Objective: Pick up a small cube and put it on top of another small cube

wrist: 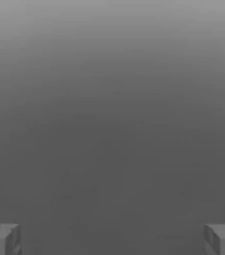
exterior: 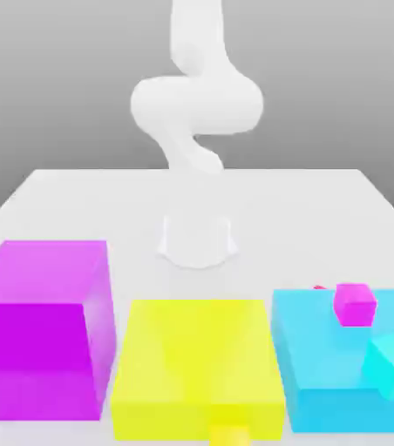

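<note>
The small cube [exterior: 231,435] is tiny and bright yellow and lies at the near edge of the exterior view, just in front of the large yellow block [exterior: 199,366]. The other small cube [exterior: 355,305], tiny and magenta-pink, rests on top of the large cyan block [exterior: 344,357] at the exterior view's right. My white arm [exterior: 196,104] rises from its base [exterior: 198,239] behind the blocks, well away from both cubes. In the hand view my gripper [wrist: 112,239] is open, its grey fingertips [wrist: 2,239] wide apart with only plain grey background between them.
A large magenta block [exterior: 44,327] stands at the exterior view's left. A small cyan cube [exterior: 392,361] sits tilted on the cyan block's near right part. White table [exterior: 78,209] stretches behind the three big blocks around the arm's base.
</note>
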Controlling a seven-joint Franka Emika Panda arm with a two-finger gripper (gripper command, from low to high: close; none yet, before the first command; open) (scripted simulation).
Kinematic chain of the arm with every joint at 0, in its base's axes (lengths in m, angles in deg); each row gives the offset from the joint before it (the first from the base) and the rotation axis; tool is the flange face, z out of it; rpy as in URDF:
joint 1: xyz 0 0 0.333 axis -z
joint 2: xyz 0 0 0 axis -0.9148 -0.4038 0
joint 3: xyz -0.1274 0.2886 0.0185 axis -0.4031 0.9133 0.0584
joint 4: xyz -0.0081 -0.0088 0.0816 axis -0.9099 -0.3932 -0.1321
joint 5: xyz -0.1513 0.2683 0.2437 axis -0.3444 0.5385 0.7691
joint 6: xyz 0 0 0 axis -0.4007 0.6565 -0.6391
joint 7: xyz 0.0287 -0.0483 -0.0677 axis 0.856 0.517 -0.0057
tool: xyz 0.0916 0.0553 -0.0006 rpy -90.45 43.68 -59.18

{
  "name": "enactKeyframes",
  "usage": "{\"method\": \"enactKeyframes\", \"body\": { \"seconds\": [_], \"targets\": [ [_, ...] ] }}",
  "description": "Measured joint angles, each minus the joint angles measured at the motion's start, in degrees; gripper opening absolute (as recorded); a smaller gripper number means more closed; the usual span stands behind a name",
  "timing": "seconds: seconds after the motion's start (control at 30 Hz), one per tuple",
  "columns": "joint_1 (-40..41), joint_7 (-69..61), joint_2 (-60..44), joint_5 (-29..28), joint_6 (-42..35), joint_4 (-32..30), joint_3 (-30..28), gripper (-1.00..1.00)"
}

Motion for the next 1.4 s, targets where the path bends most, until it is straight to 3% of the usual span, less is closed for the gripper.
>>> {"method": "enactKeyframes", "body": {
  "seconds": [0.93, 1.07, 1.1, 1.4],
  "targets": [
    [-2.24, 4.75, -58.52, -1.32, 18.21, -0.55, 1.64, 0.00],
    [-2.64, 5.25, -66.83, -1.84, 23.93, 0.79, 1.27, 0.00],
    [-2.72, 5.31, -68.69, -1.93, 25.38, 1.16, 1.17, -1.00],
    [-2.65, 5.18, -66.04, -1.75, 23.28, 0.60, 1.29, -1.00]
  ]
}}
